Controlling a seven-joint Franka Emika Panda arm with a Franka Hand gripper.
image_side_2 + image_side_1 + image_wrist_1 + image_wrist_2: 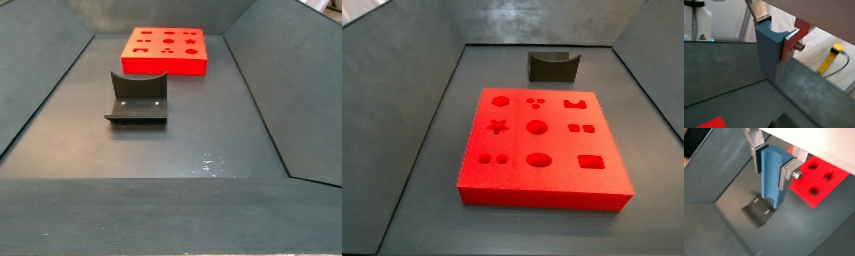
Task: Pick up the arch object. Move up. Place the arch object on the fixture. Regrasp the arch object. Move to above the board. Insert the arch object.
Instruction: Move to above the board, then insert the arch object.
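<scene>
My gripper (pixel 776 31) is shut on the arch object (pixel 769 50), a pale blue block held upright between the silver fingers, its curved notch up at the jaws. Both wrist views show it (pixel 771 178). It hangs high above the floor, over the dark fixture (pixel 759 210). The red board (pixel 821 180) lies beside it, and a corner of the board shows in a wrist view (pixel 711 123). In both side views the fixture (pixel 552 67) (pixel 138 95) and the board (pixel 543 180) (pixel 134 52) stand apart on the floor. The gripper is out of both side views.
Dark grey sloping walls (pixel 409 60) enclose the floor on all sides. A yellow object with a cable (pixel 831 57) lies outside the enclosure.
</scene>
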